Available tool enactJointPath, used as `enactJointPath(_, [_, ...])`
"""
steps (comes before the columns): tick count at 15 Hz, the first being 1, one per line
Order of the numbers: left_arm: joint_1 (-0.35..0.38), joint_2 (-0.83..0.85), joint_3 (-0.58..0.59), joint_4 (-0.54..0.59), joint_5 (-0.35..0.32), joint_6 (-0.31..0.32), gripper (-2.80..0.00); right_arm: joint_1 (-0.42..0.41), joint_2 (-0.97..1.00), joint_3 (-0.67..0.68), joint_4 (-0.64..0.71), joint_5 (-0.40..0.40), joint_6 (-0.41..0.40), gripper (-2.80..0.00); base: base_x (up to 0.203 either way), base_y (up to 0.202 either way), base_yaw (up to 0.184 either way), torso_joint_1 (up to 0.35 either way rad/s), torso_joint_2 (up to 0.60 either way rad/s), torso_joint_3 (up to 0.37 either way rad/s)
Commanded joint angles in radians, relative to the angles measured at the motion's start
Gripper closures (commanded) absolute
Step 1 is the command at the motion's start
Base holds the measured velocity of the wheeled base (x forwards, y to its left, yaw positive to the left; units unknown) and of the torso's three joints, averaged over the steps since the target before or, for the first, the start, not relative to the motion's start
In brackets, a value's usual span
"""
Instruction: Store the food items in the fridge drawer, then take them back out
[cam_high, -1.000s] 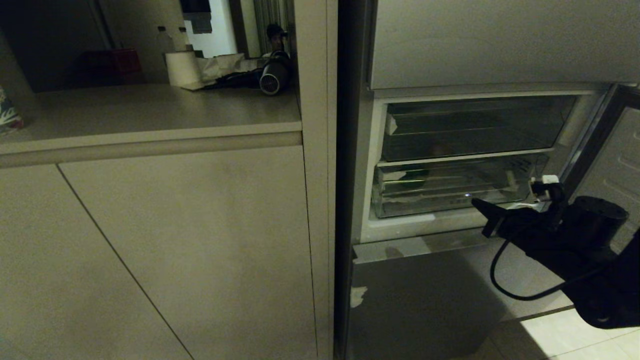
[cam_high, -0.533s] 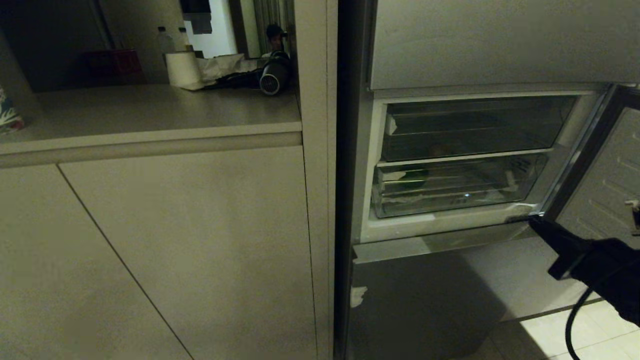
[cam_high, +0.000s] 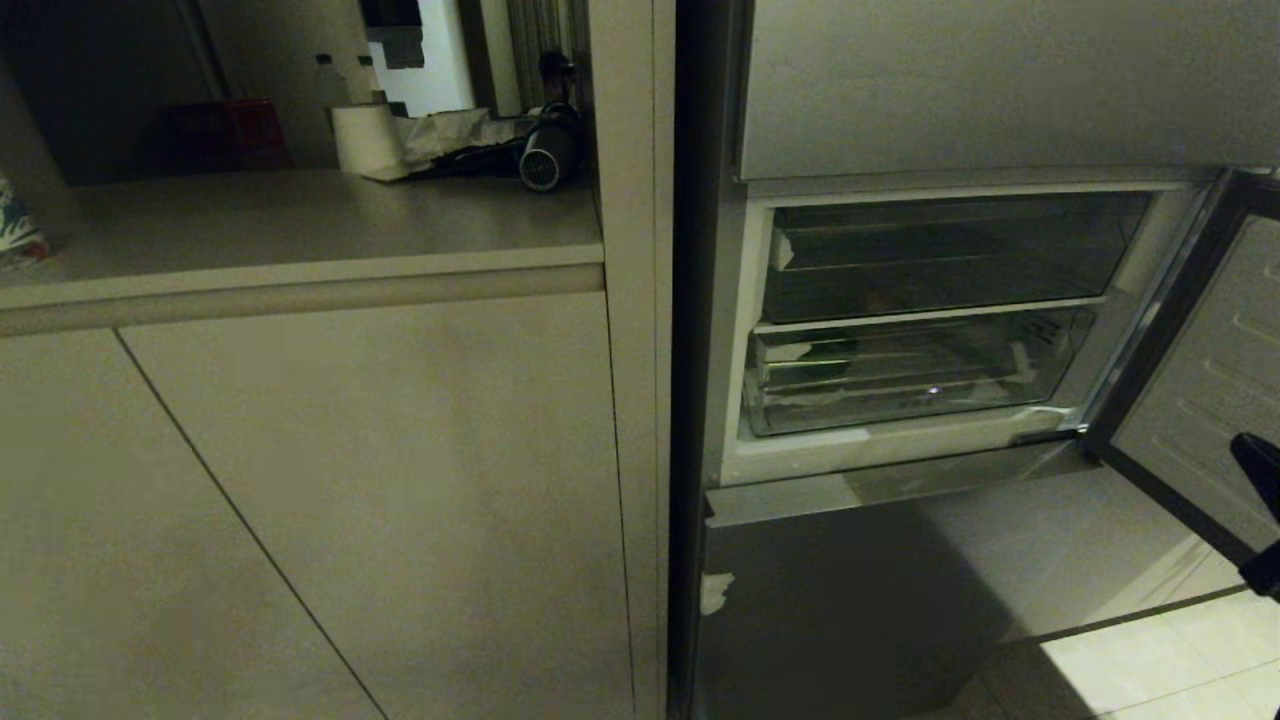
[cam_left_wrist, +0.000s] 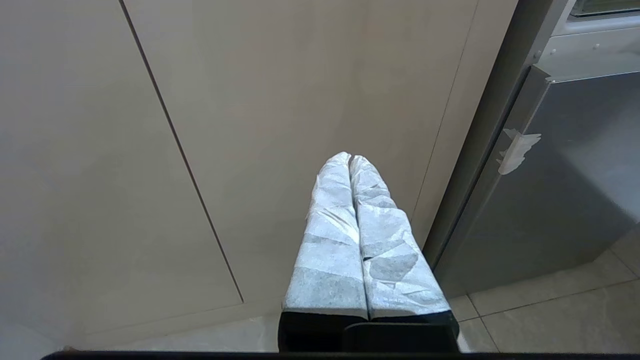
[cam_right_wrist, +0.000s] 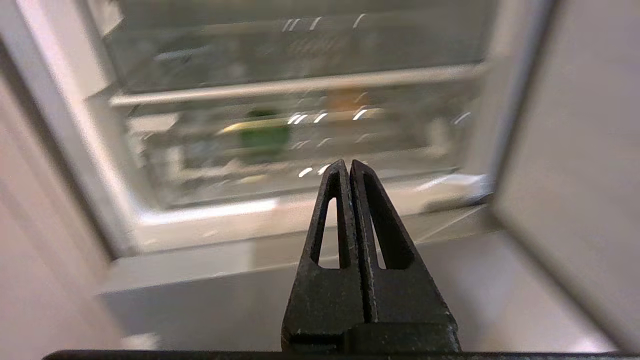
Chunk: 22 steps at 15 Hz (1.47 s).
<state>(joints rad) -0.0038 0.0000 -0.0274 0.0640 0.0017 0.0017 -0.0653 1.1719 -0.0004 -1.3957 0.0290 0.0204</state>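
Two clear bins sit pushed in inside the open fridge compartment; the lower one is the fridge drawer (cam_high: 900, 385) (cam_right_wrist: 310, 150), with white tape scraps on its front. A dark-green food item (cam_high: 828, 352) (cam_right_wrist: 264, 135) lies at its left end. An orange-brown food item (cam_right_wrist: 345, 100) shows blurred behind the divider bar; I cannot tell which bin holds it. My right gripper (cam_right_wrist: 348, 165) is shut and empty, held back from the drawer; only its black tip (cam_high: 1258, 470) shows at the head view's right edge. My left gripper (cam_left_wrist: 349, 157), taped white, is shut and faces a cabinet door.
The fridge door (cam_high: 1200, 340) stands open on the right, close to my right arm. A grey steel panel (cam_high: 850, 600) closes the space below the compartment. On the counter (cam_high: 300, 230) to the left stand a paper roll (cam_high: 365, 137), a hair dryer (cam_high: 545, 155) and bottles.
My right arm has pulled back from the drawer front, moving right and up until it is almost out of the head view. The drawer and food items have not moved.
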Motion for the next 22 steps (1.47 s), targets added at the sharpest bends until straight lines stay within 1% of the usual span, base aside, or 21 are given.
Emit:
enactJointPath(1, [0.0,0.002,0.0,0.0,0.0,0.001,0.0,-0.003,-0.22,0.03,0.072,-0.009,-0.048,0.0,0.0,0.0,0.0,0.0,0.0,0.0])
enactJointPath(2, [-0.001,0.002,0.0,0.0,0.0,0.0,0.0,-0.003,-0.306,0.03,0.145,-0.011,-0.066,0.0,0.0,0.0,0.0,0.0,0.0,0.0])
enactJointPath(3, [-0.001,0.002,0.0,0.0,0.0,0.0,0.0,-0.001,-0.379,0.03,0.247,-0.013,-0.08,0.0,0.0,0.0,0.0,0.0,0.0,0.0])
enactJointPath(5, [0.001,0.002,0.0,0.0,0.0,0.0,0.0,0.017,-0.502,0.03,0.515,-0.014,-0.096,0.0,0.0,0.0,0.0,0.0,0.0,0.0])
enactJointPath(6, [0.0,0.002,0.0,0.0,0.0,0.0,0.0,0.033,-0.562,0.03,0.673,-0.014,-0.099,0.0,0.0,0.0,0.0,0.0,0.0,0.0])
enactJointPath(8, [-0.001,0.002,0.0,0.0,0.0,0.0,0.0,0.049,-0.67,0.031,0.866,-0.007,-0.096,0.0,0.0,0.0,0.0,0.0,0.0,0.0])
enactJointPath(11, [-0.001,0.002,0.0,0.0,0.001,0.0,0.0,0.074,-0.844,0.031,1.114,0.006,-0.095,0.0,0.0,0.0,0.0,0.0,0.0,0.0])
enactJointPath(12, [0.0,0.002,0.0,0.0,0.0,0.001,0.0,0.087,-0.903,0.031,1.221,0.005,-0.097,0.0,0.0,0.0,0.0,0.0,0.0,0.0])
enactJointPath(13, [0.0,0.002,0.0,0.0,0.001,0.001,0.0,0.095,-0.936,0.03,1.309,0.004,-0.099,0.0,0.0,0.0,0.0,0.0,0.0,0.0])
enactJointPath(16, [-0.001,0.002,0.0,0.0,0.0,0.001,0.0,0.078,-1.048,0.03,1.322,0.006,-0.12,0.0,0.0,0.0,0.0,0.0,0.0,0.0])
enactJointPath(18, [-0.001,0.002,0.0,0.001,0.0,0.003,0.0,0.073,-1.162,0.03,1.321,0.005,-0.135,0.0,0.0,0.0,0.0,0.0,0.0,0.0])
enactJointPath(22, [-0.001,0.002,0.0,0.0,0.0,0.001,0.0,0.067,-1.172,0.031,1.321,-0.015,-0.115,0.0,0.0,0.0,0.0,0.0,0.0,0.0])
